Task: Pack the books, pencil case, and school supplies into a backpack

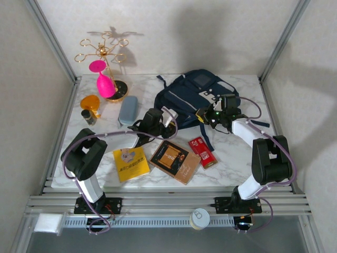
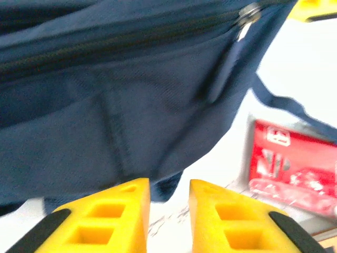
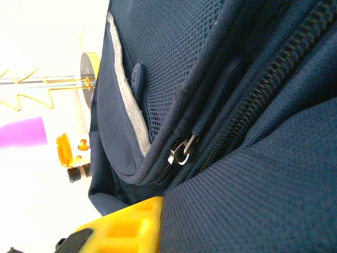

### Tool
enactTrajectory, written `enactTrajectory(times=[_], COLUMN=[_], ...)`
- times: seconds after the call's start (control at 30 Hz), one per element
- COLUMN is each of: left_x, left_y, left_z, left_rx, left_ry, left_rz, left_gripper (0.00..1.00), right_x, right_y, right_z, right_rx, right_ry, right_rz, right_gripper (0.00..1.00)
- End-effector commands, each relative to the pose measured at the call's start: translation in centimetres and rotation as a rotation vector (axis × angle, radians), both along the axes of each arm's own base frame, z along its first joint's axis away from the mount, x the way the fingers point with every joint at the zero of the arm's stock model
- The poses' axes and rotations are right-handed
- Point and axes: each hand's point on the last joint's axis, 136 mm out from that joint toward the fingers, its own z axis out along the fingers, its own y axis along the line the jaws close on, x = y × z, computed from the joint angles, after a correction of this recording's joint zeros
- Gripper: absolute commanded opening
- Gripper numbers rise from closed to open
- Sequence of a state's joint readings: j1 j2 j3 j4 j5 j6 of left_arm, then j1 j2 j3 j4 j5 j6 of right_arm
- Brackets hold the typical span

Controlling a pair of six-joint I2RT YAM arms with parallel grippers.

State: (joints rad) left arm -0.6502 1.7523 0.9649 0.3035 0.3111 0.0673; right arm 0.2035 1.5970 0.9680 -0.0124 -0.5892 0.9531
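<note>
Just beyond the left gripper (image 2: 168, 185), fingers slightly parted and empty, lies the navy backpack (image 2: 131, 105); right gripper (image 1: 204, 114) sits against its fabric, clamped or not I cannot tell

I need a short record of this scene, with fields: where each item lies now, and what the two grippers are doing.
backpack: back middle of the table
pencil case: on the table, left of the backpack
yellow book: near edge, left
brown-black book: just right of the yellow book
red pack: right of the brown-black book
left gripper: open, empty, at the backpack's near side
right gripper: apparently shut on backpack fabric
</note>
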Motion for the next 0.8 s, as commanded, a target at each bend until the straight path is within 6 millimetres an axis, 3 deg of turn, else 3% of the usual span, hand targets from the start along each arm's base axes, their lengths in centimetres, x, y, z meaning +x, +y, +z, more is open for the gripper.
enactTrajectory(times=[0.0,0.13,0.33,0.6,0.77], left_x=[1.3,1.9,1.3,0.3,1.4], left_y=[-1.6,-3.3,-4.9,-4.2,-4.5], left_z=[5.6,6.0,3.9,2.6,2.4], left_rx=[-0.126,-0.133,-0.096,-0.071,-0.071], left_ry=[-0.115,-0.096,-0.04,-0.027,-0.036], left_rz=[-0.032,-0.088,-0.16,-0.157,-0.126], left_gripper=[0.29,0.33,0.35,0.37,0.37], right_x=[1.2,1.0,1.0,1.3,1.5], right_y=[1.2,1.5,1.6,1.6,1.6], right_z=[4.8,5.4,5.4,5.6,5.8], right_rx=[0.067,0.09,0.09,0.092,0.089], right_ry=[-0.135,-0.145,-0.139,-0.14,-0.15], right_rz=[0.055,0.07,0.071,0.071,0.065], right_gripper=[0.14,0.14,0.16,0.16,0.17])
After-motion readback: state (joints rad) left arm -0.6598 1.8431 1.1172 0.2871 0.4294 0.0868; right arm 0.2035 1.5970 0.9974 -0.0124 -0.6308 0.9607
